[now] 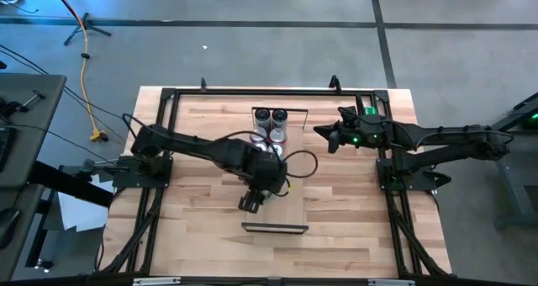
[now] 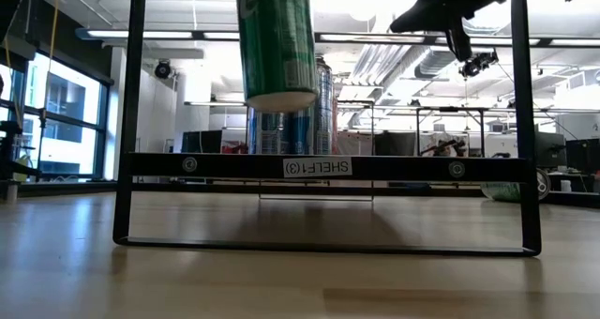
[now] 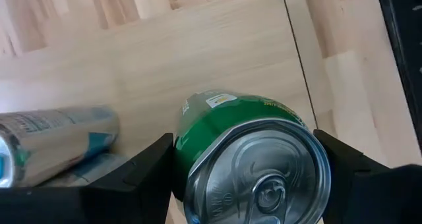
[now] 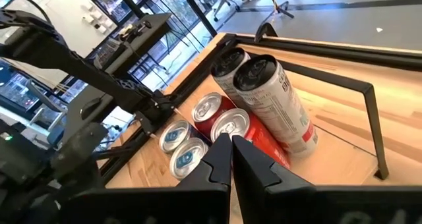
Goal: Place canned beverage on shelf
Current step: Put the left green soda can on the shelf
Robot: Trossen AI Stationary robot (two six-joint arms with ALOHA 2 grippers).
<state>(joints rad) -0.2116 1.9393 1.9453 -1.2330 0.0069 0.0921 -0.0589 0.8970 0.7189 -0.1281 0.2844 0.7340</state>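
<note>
Left gripper [image 3: 247, 178] is clamped across the body of the green can [image 3: 254, 161], 1 finger on each flank, top lid facing the wrist camera. In the low view the green can [image 2: 277, 42] hangs upright, clear above the shelf [image 2: 319, 166], toward its left half.

Handling: rigid aluminium wall, smooth and probably slippery under the pads; likely light, though fill state is not visible. Side grip near the top looks sound; squeezing harder risks denting the wall.

Right gripper [image 4: 231, 159] has its fingers pressed together, holding nothing, hovering at the far right of the table near the can cluster [image 1: 271, 128].

Room: in the high view the shelf board [image 1: 290, 206] runs from the far can cluster to the near end frame [image 1: 274, 228]. The near stretch is bare. A silver-and-blue can [image 3: 56, 141] lies close beside the held one, so descent should bias away from it. Long edges have no lip, I think; the view there is poor.
</note>
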